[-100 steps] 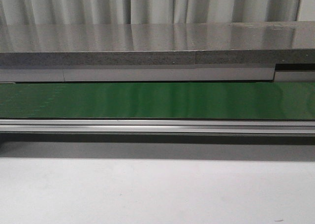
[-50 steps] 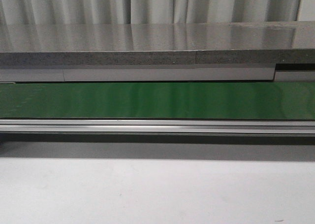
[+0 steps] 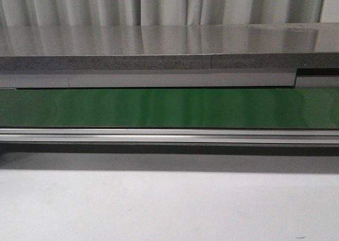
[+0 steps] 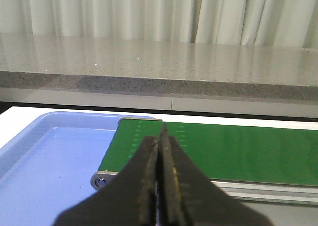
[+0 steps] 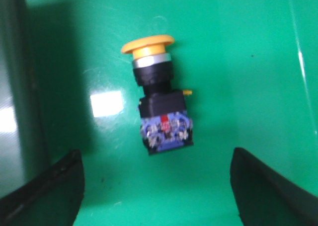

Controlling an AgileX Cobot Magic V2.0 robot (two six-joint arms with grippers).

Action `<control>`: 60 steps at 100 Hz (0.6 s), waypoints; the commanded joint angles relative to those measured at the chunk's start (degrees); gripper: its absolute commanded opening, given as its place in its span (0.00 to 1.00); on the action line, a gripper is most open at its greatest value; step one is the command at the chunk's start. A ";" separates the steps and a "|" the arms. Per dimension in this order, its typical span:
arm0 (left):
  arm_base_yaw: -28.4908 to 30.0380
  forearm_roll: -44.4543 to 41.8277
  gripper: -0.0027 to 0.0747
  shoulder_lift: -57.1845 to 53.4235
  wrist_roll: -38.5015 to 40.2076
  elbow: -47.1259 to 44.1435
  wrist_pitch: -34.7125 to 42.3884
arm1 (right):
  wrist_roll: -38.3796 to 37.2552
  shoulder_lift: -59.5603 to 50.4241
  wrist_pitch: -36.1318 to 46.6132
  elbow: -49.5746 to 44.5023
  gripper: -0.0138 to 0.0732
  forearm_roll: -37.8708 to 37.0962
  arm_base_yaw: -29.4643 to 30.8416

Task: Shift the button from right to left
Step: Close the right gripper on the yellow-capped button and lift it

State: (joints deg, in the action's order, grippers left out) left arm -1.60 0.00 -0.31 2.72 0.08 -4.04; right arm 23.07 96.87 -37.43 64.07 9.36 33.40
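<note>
On the glossy green conveyor belt [image 5: 238, 52], directly below the right gripper [image 5: 156, 186], lies the button [image 5: 158, 97]: a small push-button switch with a round yellow-orange cap, a silver collar and a black boxy body ending in a bluish terminal block with a red mark. It rests on its side, cap pointing away from the fingers, terminal end nearest them, slightly skewed to the line between the two black fingertips [image 5: 47, 191].

Step in hand, by judgement: approach for the pick. The right gripper stands wide open, holds nothing and touches nothing; the button sits between the fingertip lines but clear of both. The next move calls for a descent that brings the fingers down either side of the black body, a small wrist correction for the skew, then closure on the body and not on the cap. The belt surface is slick, so a glancing contact could push the switch aside.

The left gripper [image 4: 160, 186] has its dark fingers pressed together, with nothing between them. It hangs apart from the work, near the end roller of the belt, beside a shallow light-blue plastic tray [image 4: 44, 161], the likely destination. The front view shows only belt [image 3: 169, 107], aluminium rail and grey stone ledge [image 3: 169, 45]; no arm or button appears there.
</note>
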 commanded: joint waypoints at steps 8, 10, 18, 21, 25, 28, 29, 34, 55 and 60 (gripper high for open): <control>0.17 0.00 0.01 -1.80 0.23 -2.59 4.54 | 1.08 2.73 2.91 4.57 0.84 0.74 0.47; 0.17 0.00 0.01 -1.80 0.23 -2.59 4.54 | 1.08 3.36 2.97 4.97 0.84 0.74 0.47; 0.17 0.00 0.01 -1.80 0.23 -2.59 4.54 | 1.08 5.57 3.12 6.49 0.84 0.78 0.47; 0.17 0.00 0.01 -1.80 0.23 -2.59 4.54 | 1.08 6.60 3.12 7.01 0.84 0.78 0.47; 0.17 0.00 0.01 -1.80 0.23 -2.59 4.54 | 1.08 7.63 3.07 7.70 0.84 1.06 0.47; 0.17 0.00 0.01 -1.80 0.23 -2.59 4.54 | 1.08 8.59 3.07 8.10 0.84 1.35 0.47; 0.17 0.00 0.01 -1.80 0.23 -2.59 4.54 | 1.08 8.78 3.07 8.21 0.84 1.43 0.47; 0.17 0.00 0.01 -1.80 0.23 -2.59 4.54 | 1.08 9.93 3.23 8.82 0.84 1.94 0.47; 0.17 0.00 0.01 -1.80 0.23 -2.59 4.54 | 1.08 12.15 2.90 9.73 0.55 3.99 0.30; 0.17 0.00 0.01 -1.80 0.23 -2.59 4.54 | 1.02 12.15 2.90 9.73 0.44 4.26 0.30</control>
State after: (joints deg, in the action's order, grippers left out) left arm -1.60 0.00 -0.31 2.72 0.08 -4.04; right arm 23.30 111.92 -35.89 72.06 12.31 33.40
